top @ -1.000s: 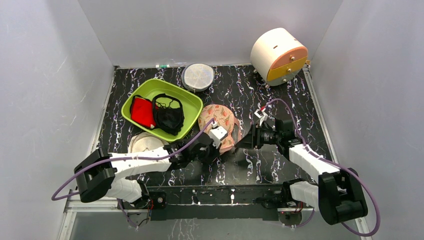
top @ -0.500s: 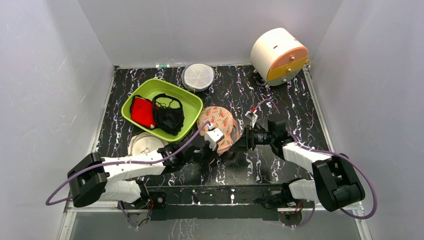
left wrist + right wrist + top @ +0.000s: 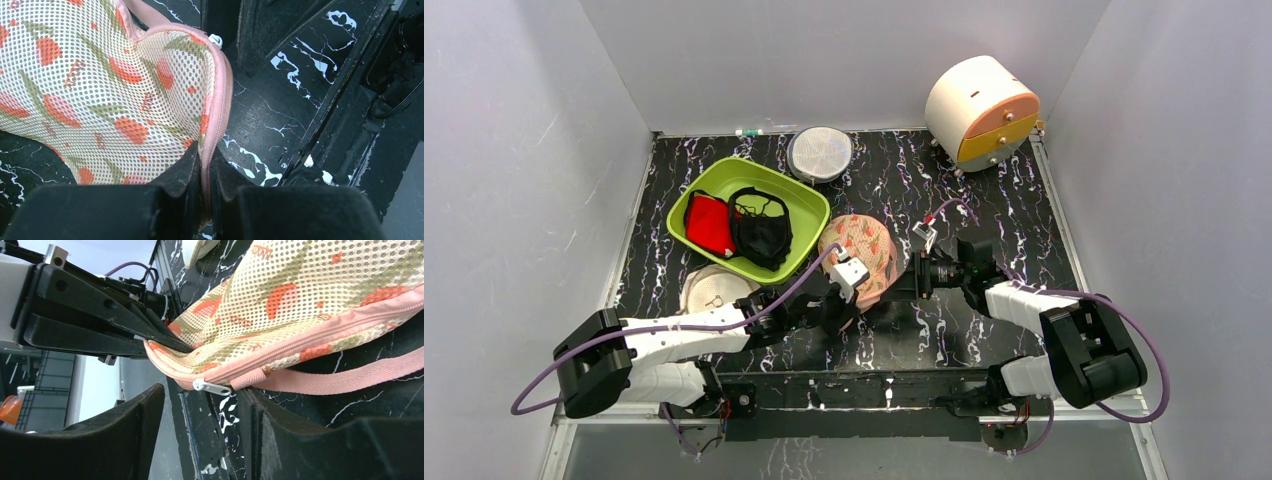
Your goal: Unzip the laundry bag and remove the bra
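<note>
The laundry bag (image 3: pixel 865 247), a beige mesh pouch with red-orange print and a pink zip rim, lies mid-table and its zip is closed. My left gripper (image 3: pixel 856 298) is shut on its near rim; the left wrist view shows both fingers pinching the pink zip band (image 3: pixel 205 155). My right gripper (image 3: pixel 907 281) stands open at the bag's right end. In the right wrist view the white zip pull (image 3: pixel 212 387) hangs just ahead of the gap between the fingers (image 3: pixel 202 401), untouched, beside a pink strap (image 3: pixel 350 380). The bra is in the green tub.
A green tub (image 3: pixel 724 168) at the back left holds a red garment (image 3: pixel 708 223) and a black bra (image 3: pixel 761 232). A grey mesh disc (image 3: pixel 820 153) lies behind it, a cream disc (image 3: pixel 712 288) in front. A round cream drawer unit (image 3: pixel 980 108) stands back right.
My right gripper has slid left up to the bag's zip end and its jaws have widened. The left gripper keeps its pinch on the rim and has shifted slightly.
</note>
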Controlling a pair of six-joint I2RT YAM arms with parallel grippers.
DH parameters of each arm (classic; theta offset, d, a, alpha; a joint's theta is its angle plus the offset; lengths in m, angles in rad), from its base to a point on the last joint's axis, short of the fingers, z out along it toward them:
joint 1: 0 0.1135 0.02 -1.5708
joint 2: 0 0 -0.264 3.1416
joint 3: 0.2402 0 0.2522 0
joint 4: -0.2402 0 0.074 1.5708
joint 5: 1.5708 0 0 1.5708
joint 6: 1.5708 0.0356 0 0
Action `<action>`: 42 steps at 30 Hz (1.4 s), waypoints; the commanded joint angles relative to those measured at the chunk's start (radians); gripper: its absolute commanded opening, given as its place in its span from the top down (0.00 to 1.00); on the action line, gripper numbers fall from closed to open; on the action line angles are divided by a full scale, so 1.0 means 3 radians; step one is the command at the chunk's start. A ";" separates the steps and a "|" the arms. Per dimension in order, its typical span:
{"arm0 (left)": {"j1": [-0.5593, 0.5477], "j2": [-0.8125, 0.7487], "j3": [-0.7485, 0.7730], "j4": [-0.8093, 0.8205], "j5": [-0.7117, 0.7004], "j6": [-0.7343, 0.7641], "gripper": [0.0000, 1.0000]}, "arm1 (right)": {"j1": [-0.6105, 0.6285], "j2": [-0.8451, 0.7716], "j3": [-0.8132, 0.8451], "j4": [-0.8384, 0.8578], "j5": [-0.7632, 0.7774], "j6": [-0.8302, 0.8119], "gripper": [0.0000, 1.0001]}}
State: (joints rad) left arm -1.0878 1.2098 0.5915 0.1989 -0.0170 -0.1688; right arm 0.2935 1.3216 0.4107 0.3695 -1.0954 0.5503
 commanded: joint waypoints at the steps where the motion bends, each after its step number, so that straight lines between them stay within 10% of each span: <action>1: 0.0016 -0.0064 0.0001 0.0100 0.0057 -0.0006 1.00 | 0.0013 -0.0070 0.0058 0.0337 -0.0084 0.0095 0.49; 42: 0.0014 -0.0194 -0.0068 0.0022 -0.0010 0.0018 1.00 | 0.0013 -0.0030 0.0048 0.0009 0.0058 -0.0149 1.00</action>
State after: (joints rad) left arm -1.0878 1.1973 0.5735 0.2043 -0.0154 -0.1719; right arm 0.2935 1.3136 0.4107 0.3588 -1.0981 0.5354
